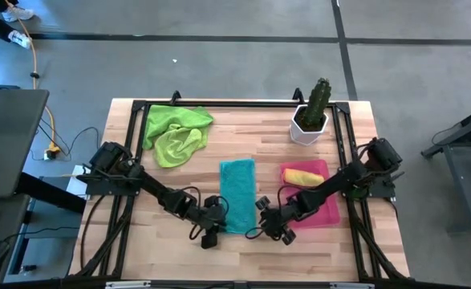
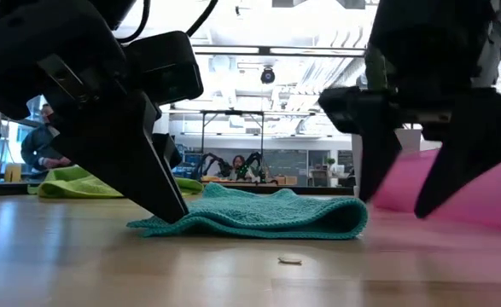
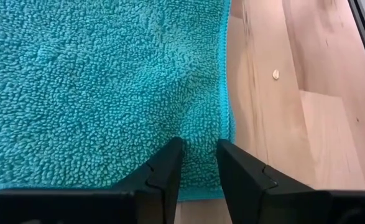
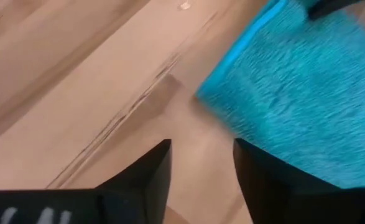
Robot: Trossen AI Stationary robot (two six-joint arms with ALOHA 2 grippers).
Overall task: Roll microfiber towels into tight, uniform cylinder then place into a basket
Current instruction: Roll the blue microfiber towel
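Observation:
A teal microfiber towel (image 1: 237,193) lies flat mid-table as a long folded strip, its folded edge (image 2: 352,223) on the right. My left gripper (image 3: 199,149) is down on its near left corner and part open at the cloth. My right gripper (image 4: 201,149) hangs open just off the towel's near right corner (image 4: 207,99), over bare wood, with nothing between its fingers. A rolled yellow towel (image 1: 302,175) lies in the pink basket (image 1: 325,210). The lime green towels (image 1: 175,132) lie crumpled at the far left. My left gripper is at the teal towel's near left corner (image 3: 198,127). A small ridge of cloth sits between the two fingertips (image 3: 173,155). The fingers slant down from the table's left. The towel stays flat on the table; how many layers are pinched I cannot tell.
A white pot with a green cactus (image 1: 310,120) stands at the far right, behind the basket. A small crumb (image 2: 290,259) lies on the wood in front of the towel. A black frame (image 1: 219,103) runs along the table's far edge.

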